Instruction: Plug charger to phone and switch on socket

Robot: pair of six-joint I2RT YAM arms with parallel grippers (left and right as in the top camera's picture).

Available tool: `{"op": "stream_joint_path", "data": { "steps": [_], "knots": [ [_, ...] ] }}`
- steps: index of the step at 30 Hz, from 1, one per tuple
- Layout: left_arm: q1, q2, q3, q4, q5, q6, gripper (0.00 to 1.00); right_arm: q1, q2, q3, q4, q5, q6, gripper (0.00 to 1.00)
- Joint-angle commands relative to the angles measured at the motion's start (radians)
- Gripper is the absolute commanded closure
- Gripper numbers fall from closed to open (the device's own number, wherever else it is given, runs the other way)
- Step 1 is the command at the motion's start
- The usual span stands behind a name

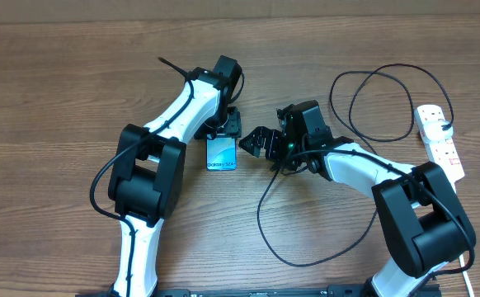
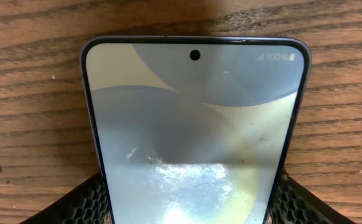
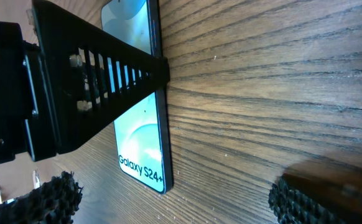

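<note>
Left pincer (image 1: 223, 134) straddles the phone (image 1: 221, 155) across its long edges (clamped or not, I cannot tell), while the wide-open right pincer (image 1: 255, 143) hovers just beside it.

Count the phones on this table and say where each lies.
1. The phone lies flat and screen up near the middle of the table. The left gripper straddles it and the right gripper sits just beside it. The arms hide some tabletop, so another could be covered.
</note>
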Motion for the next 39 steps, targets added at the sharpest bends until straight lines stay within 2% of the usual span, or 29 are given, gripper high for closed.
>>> {"op": "stream_joint_path", "data": {
  "steps": [1,13,15,20,24,29,33,39],
  "knots": [
    [0.004,0.093,-0.051,-0.006,0.031,-0.026,0.36,0.005,0.021,-0.018,0.000,0.002,-0.005,0.00],
    [0.057,0.093,-0.051,-0.029,0.327,0.180,0.33,0.029,0.021,-0.018,0.045,-0.024,-0.023,0.00],
    [0.064,0.093,-0.051,-0.033,0.369,0.195,0.33,0.039,0.022,-0.018,0.049,-0.024,-0.023,0.03],
    [0.066,0.093,-0.051,-0.035,0.388,0.196,0.32,0.089,0.022,-0.018,0.072,0.026,-0.022,0.05],
    [0.066,0.093,-0.051,-0.034,0.388,0.198,0.32,0.158,0.024,-0.018,0.097,0.150,0.023,0.05],
    [0.066,0.093,-0.051,-0.037,0.388,0.209,0.32,0.204,0.057,-0.018,0.186,0.206,0.039,0.06],
    [0.066,0.093,-0.051,-0.042,0.387,0.216,0.32,0.191,0.129,-0.018,0.257,0.202,0.130,0.15],
    [0.065,0.093,-0.051,-0.040,0.387,0.216,0.31,0.159,0.203,-0.018,0.378,0.072,0.130,0.32]
  ]
}}
